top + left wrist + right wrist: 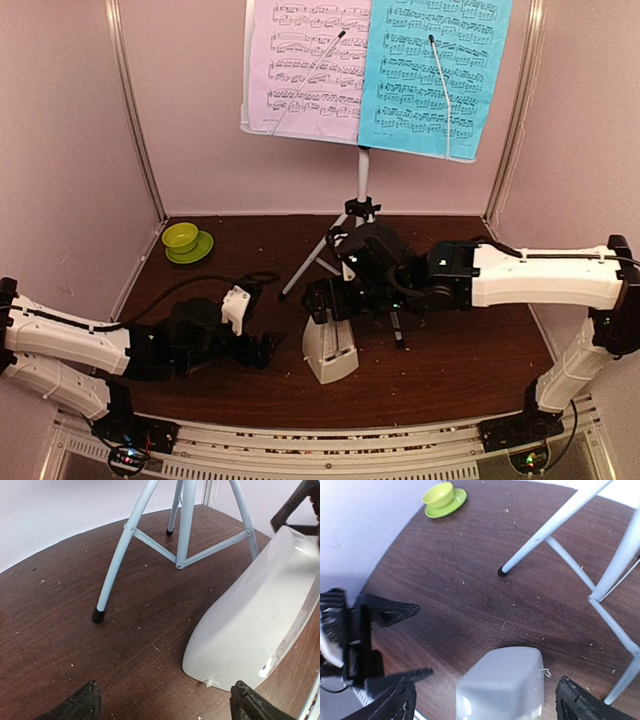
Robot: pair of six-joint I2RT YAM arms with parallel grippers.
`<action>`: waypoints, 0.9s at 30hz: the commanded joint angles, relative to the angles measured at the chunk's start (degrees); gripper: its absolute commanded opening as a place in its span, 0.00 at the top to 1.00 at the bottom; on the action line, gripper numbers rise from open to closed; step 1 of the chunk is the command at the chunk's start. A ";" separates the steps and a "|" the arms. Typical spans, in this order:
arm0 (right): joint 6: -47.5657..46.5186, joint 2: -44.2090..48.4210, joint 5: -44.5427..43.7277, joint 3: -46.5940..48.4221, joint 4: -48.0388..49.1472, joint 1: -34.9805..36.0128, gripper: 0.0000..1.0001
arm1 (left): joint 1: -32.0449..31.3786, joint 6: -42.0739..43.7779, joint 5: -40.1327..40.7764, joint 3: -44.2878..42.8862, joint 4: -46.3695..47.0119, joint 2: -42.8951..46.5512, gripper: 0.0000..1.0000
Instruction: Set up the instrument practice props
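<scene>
The white metronome (330, 350) stands on the brown table just in front of the silver tripod (361, 180). My right gripper (322, 300) hovers over its top, open. In the right wrist view the metronome (502, 685) sits between the gripper's (487, 706) spread fingers with a gap on each side. My left gripper (266, 348) is above the table just left of it, open and empty. In the left wrist view the metronome (255, 625) lies ahead to the right of the gripper (167, 707). Lilac (305, 65) and cyan (430, 70) sheet-music pages rest on the stand, whose top they hide.
A lime-green bowl on its saucer (186, 241) sits at the back left corner. Tripod legs (117, 565) spread over the middle of the table, one black foot (502, 572) close to both grippers. Pink walls close the table on three sides.
</scene>
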State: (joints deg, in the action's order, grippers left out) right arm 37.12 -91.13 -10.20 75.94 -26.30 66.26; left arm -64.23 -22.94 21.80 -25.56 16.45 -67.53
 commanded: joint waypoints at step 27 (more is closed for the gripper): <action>-13.88 5.32 13.57 -36.32 33.66 -8.05 0.80 | 4.72 -5.69 -8.63 -2.12 1.46 0.47 0.06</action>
State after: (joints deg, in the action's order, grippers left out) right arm 24.56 -83.72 -0.47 40.84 -0.93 57.34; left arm -59.92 -27.86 16.10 -24.93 16.64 -68.23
